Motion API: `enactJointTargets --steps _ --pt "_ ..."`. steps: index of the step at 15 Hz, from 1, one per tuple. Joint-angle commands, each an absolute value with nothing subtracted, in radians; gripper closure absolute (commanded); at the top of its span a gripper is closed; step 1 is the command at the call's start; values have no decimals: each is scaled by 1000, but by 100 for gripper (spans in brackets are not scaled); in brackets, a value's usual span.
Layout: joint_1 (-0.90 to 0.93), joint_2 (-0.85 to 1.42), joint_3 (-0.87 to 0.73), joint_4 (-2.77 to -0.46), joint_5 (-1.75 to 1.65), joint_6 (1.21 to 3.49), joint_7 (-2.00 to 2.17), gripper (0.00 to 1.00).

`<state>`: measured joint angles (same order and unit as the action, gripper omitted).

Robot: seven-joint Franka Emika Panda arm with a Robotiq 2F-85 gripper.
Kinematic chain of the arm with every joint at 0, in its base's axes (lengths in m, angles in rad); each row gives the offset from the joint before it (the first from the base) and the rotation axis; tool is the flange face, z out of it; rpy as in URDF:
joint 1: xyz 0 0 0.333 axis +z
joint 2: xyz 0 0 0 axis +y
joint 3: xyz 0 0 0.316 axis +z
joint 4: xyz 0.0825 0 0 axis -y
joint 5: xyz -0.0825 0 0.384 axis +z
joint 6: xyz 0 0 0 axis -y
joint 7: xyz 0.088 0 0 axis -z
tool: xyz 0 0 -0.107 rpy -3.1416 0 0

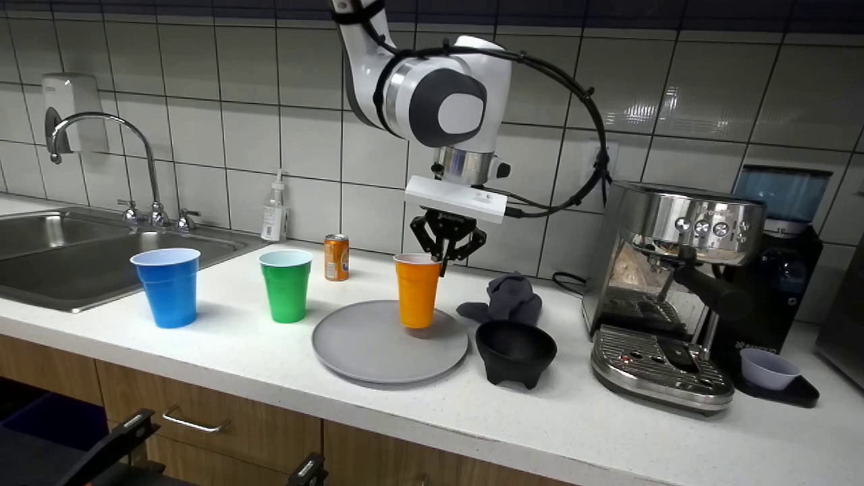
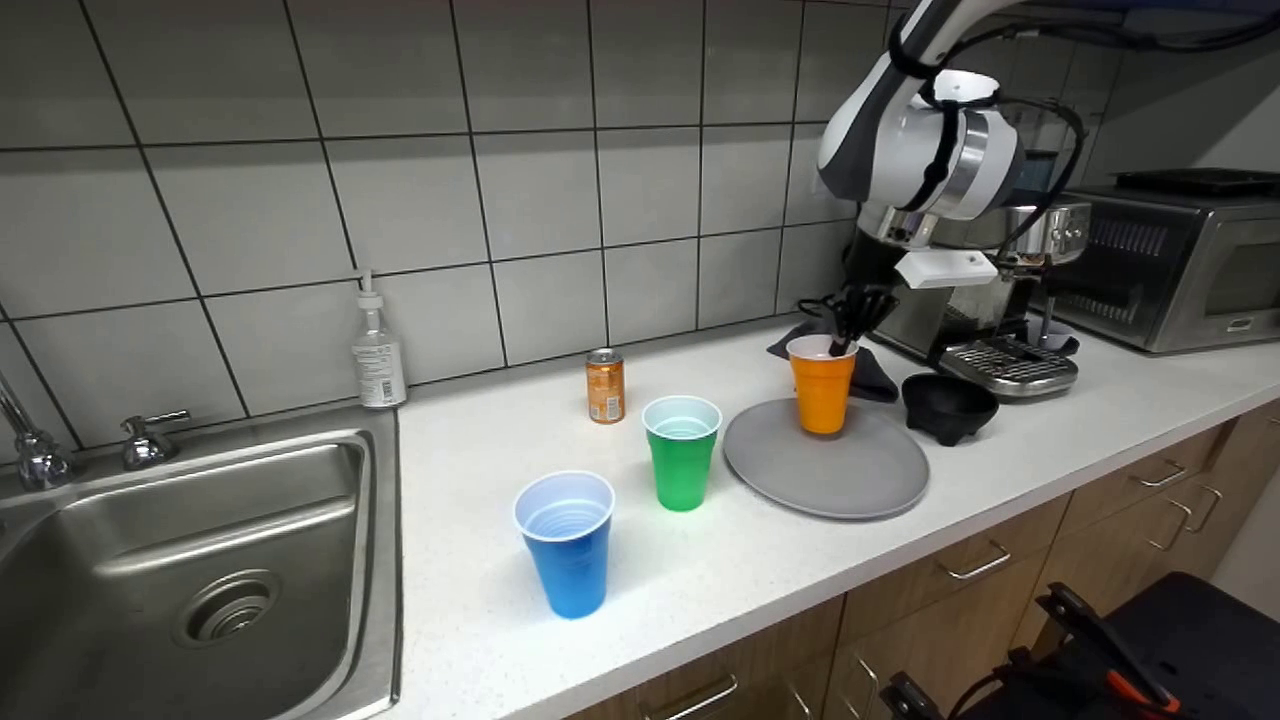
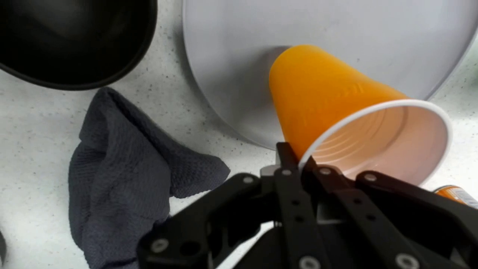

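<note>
The orange cup [image 1: 416, 293] is roughly upright over the grey plate [image 1: 358, 347], its base so close that contact cannot be told. The tool [image 3: 297, 160] is clamped on the cup's wall at the rim, one finger inside, one outside. Beside the plate sit the black bowl [image 1: 516, 352] and dark cloth [image 3: 123, 183]; across from them, the green cup [image 1: 287, 289], orange can [image 1: 336, 258] and blue cup [image 1: 167, 289] stand on the counter [image 1: 250, 354].

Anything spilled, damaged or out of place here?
No spill or damage visible. Slightly odd: the black gripper pinches the orange plastic cup by one rim side only. Untidy: the dark grey fabric cloth, crumpled near the round black bowl.
</note>
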<state>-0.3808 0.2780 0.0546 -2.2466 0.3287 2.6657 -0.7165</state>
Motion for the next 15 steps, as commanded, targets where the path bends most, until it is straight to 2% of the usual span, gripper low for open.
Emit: enactJointTargets --steps 1,7,8,9,15 --pt "-369 270 36 -2252 348 2654 -741 99" --pt "-368 288 36 -2237 345 2652 -732 99" --pt "-367 289 36 -2237 344 2653 -730 70" --pt "-367 289 36 -2237 345 2654 -730 69" --pt "-375 265 40 -2243 361 2652 -742 26"
